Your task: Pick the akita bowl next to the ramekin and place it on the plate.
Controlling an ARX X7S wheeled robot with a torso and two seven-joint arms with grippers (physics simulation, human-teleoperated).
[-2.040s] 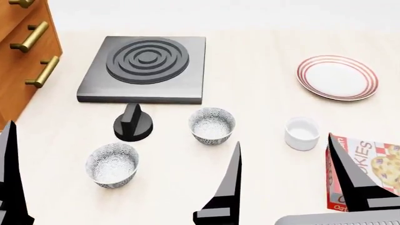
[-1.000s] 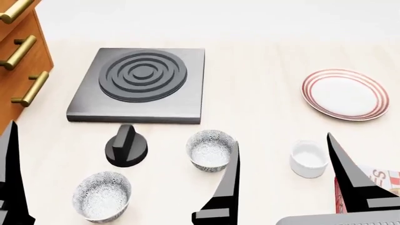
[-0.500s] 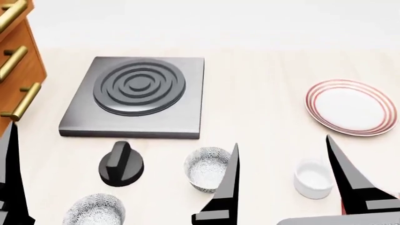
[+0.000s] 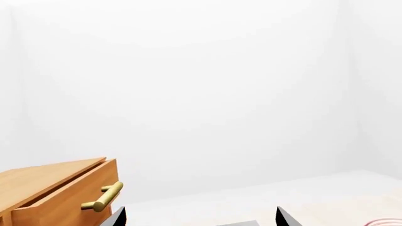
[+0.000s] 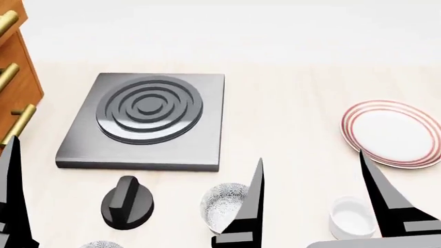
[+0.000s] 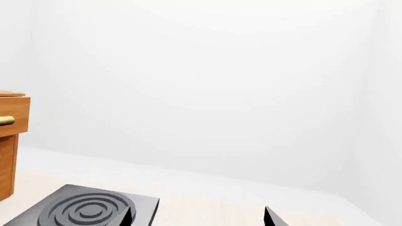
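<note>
Both pincers are hanging open and empty.
You are risking grabbing the wrong akita bowl [image 5: 224, 206]; its twin is sitting farther from the ramekin [image 5: 352, 217].

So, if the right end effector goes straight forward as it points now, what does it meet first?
Probably nothing soon: the right end effector points level over the square grey burner plate with rings toward a far white wall; depth unclear.

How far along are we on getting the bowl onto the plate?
Nothing is done: the bowl sits on the counter beside the ramekin, and the plate is bare. Nothing is in hand; the right gripper is open and holds nothing. Reaching, grasping, carrying and placing all remain.
</note>
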